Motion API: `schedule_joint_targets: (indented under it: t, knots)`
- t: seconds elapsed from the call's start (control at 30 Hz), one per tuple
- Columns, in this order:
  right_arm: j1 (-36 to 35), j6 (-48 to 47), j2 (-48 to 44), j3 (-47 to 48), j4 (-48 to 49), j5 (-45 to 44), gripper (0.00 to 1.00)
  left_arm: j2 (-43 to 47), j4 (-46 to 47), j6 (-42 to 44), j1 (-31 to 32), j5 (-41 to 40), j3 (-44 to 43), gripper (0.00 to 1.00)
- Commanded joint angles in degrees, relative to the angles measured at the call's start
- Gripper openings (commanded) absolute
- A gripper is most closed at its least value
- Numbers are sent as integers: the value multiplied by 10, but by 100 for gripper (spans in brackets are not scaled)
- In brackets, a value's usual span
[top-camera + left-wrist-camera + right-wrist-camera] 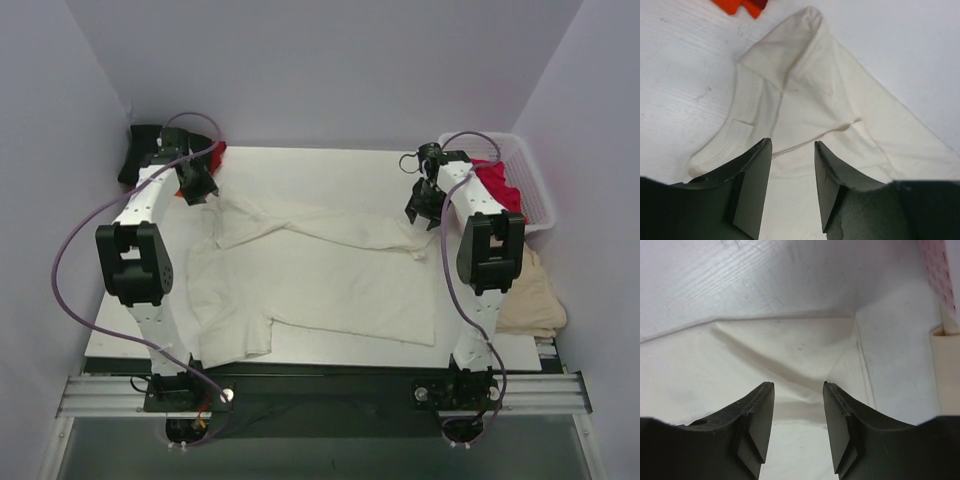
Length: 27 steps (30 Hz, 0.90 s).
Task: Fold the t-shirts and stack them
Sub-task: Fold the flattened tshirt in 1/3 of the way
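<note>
Cream-white t-shirt [320,270] is spread across the middle of the table [330,160]. It's rumpled, with one sleeve flopping toward the near left and a long crease running along its far edge.

Left gripper [791,150] sits over the shirt's far-left corner. Its wrist view shows the claw released, fingers parted with nothing between them, just a folded-over sleeve below.

Right gripper [797,390] is over the far-right corner of the same shirt. Its fingers are spread too and it's empty, with cream fabric and a seam underneath. Neither claw has hold of the cloth. Whether any fingertip touches the fabric, I can't tell.

In the far-left corner, an orange-red t-shirt [735,6] peeks out behind the left arm, and a black t-shirt [140,150] lies just beside it against the wall. Far right, the white basket [535,190] sits at the table's edge with a crimson t-shirt [497,185] inside. Nearer on the right, a tan cloth [530,295] lies beside the right arm, on the table at its right edge.
</note>
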<state>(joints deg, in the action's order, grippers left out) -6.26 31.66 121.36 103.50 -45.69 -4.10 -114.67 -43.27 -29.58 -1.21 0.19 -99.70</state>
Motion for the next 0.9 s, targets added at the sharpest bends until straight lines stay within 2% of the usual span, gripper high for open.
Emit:
schedule_joint_targets:
  t: [0.0,0.17,0.33,0.67,0.87]
  knots:
    - [5,24,-26,-34,-22,-12,44,11,72,21,1,64,19,50]
    - [-12,14,-21,-50,-18,8,44,-52,72,41,24,87,-16,57]
    - [-24,16,-7,-46,-18,20,44,-125,28,53,52,54,-98,60]
    - [-18,22,42,-16,-21,37,44,-245,-127,22,70,-103,-252,62]
    - [-4,17,85,29,-43,32,44,-255,-177,6,67,-142,-268,63]
